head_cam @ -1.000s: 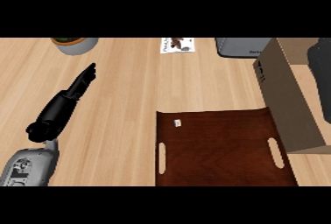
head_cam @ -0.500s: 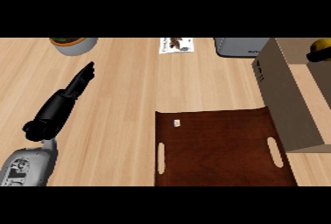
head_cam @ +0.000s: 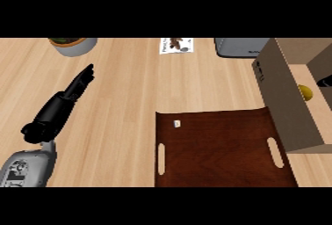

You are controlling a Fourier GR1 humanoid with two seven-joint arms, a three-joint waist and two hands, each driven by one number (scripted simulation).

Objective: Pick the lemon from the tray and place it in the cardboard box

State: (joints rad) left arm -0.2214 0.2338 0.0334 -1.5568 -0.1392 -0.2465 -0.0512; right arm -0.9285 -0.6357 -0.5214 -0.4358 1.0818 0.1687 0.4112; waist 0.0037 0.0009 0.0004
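Observation:
The yellow lemon (head_cam: 304, 92) shows inside the open cardboard box (head_cam: 283, 105) at the right, close to its left wall. Just up and right of it, a small black piece of my right hand (head_cam: 324, 81) pokes in from the view's right edge; most of that hand is cut off, and whether it touches the lemon cannot be told. The dark brown tray (head_cam: 220, 151) lies on the counter left of the box with only a small white tag (head_cam: 175, 124) on it. My left hand (head_cam: 74, 85) rests far left on the wood, open with straight fingers pointing away.
A grey pot with a plant (head_cam: 73, 45) stands at the back left. A printed card (head_cam: 176, 45) lies at the back middle, with a grey appliance (head_cam: 240, 47) beside the box's far corner. Bare wooden counter lies between my left arm and the tray.
The lemon has come down from the box's far top corner into the box. The dark right hand there has shifted lower and further off the right edge. The left arm is still.

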